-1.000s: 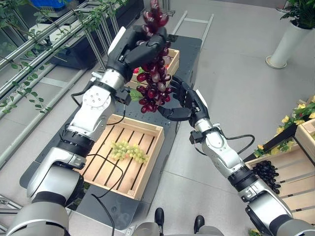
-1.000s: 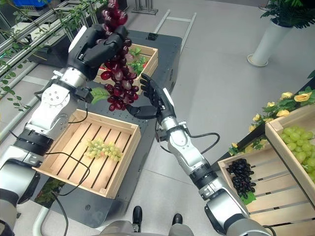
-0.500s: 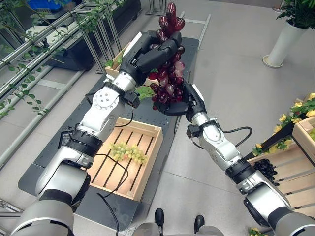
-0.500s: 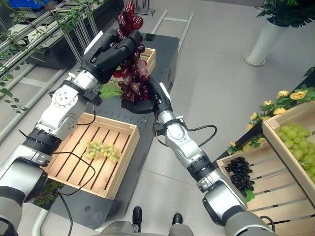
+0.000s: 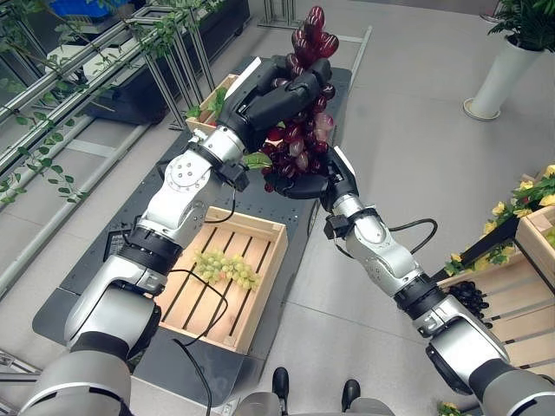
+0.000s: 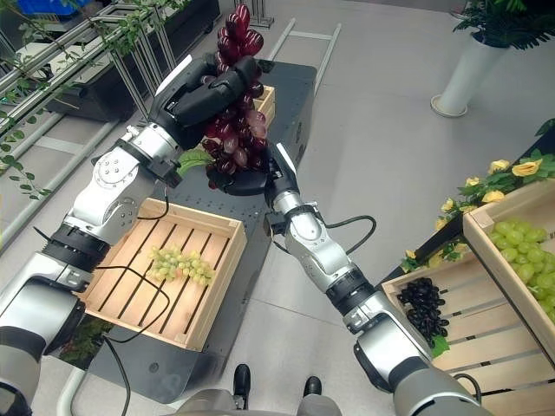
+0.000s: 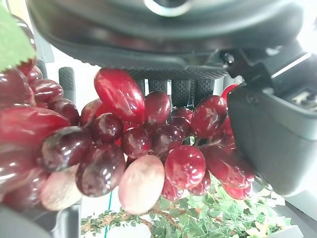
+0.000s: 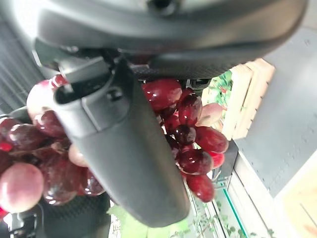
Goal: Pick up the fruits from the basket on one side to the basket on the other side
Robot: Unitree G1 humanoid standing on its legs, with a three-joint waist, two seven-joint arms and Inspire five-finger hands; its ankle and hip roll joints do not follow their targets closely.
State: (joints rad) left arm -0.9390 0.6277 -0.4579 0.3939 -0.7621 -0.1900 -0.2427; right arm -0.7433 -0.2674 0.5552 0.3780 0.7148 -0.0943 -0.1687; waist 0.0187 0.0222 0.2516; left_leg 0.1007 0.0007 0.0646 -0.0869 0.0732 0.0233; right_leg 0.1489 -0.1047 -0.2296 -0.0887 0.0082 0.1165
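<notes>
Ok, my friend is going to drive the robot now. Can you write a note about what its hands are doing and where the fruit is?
Left hand: shut on the red grapes, held up high above the dark cart.
Right hand: cupped under the bunch's lower end, fingers still open.
Green grapes lie in the near wooden crate. Black grapes lie in a crate on the robot's right.
Done: red grapes lifted out.
Left: carry them across to the right-side crates and set them down.

A bunch of dark red grapes (image 5: 301, 143) with a green leaf hangs in the air above the dark platform, its upper berries sticking up past the fingers around it. A green grape bunch (image 5: 225, 266) lies in the near wooden crate (image 5: 260, 290), on its middle slats.
</notes>
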